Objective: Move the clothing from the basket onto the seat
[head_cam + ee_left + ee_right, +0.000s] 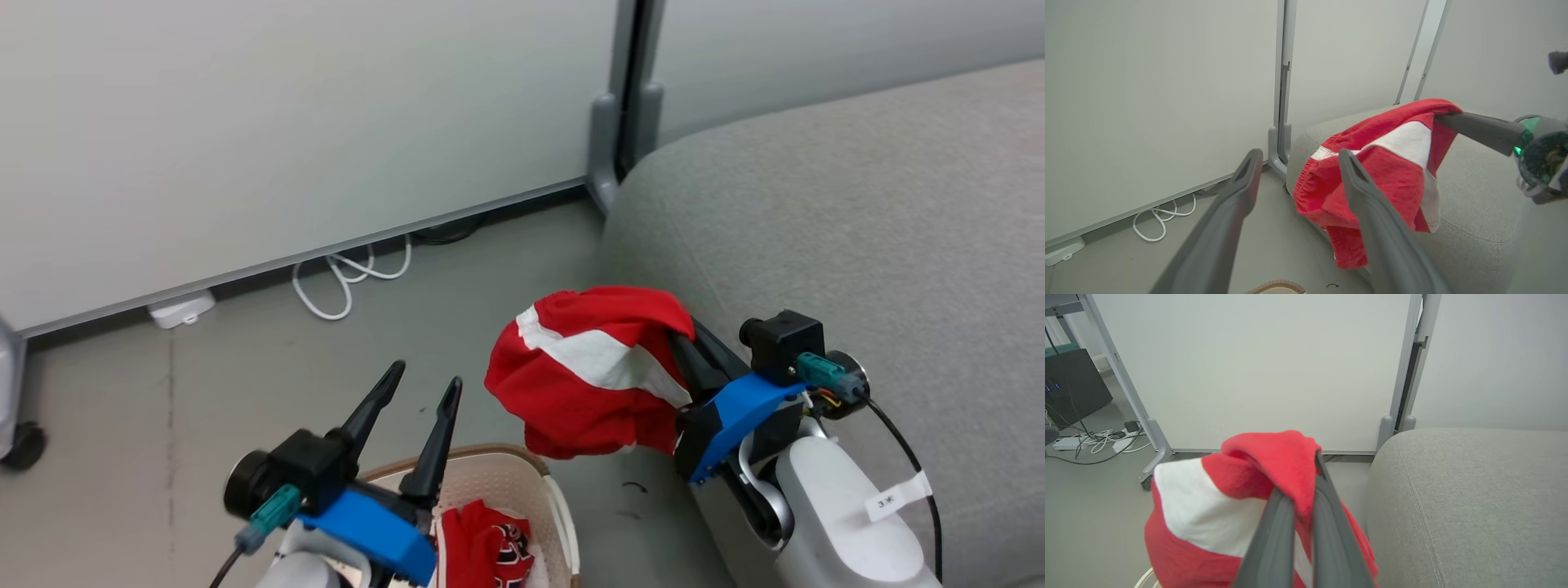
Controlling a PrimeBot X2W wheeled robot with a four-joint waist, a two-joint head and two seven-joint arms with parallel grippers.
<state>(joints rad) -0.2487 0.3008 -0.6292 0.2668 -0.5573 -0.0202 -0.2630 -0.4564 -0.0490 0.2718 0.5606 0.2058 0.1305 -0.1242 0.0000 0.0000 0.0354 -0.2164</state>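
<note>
Clothing, item one: red garment (592, 371) with a broad white stripe, hanging bunched in the air from the right gripper (688, 339). It is dangling over the floor (122, 384) just beside the front corner of the seat (857, 229), higher than the basket (490, 457) and off to its right. Whether it is brushing the upholstery cannot be told.
Clothing, item two: red jersey (486, 547) with black-and-white lettering, lying crumpled inside the basket.
Right gripper, state: its long dark fingers (1276, 539) are pressing together on a fold at the top of the red garment, the cloth draping over their tips.
Left gripper (426, 374), state: its fingers are standing spread wide apart, gripping nothing. It is hovering over the basket's left rim and pointing toward the wall panel (286, 122).
Basket, placement: cream perforated plastic with a brown rim, sitting on the floor at the foot of the seat, running off the head view's lower edge.
Seat, description: large grey fabric cushion with a rounded corner, taking up the right side of the head view.
Surroundings: a white cable (343, 282) is lying looped on the floor along the panel's base, near a small white box (181, 310). A grey post (612, 139) is standing behind the seat's corner.
</note>
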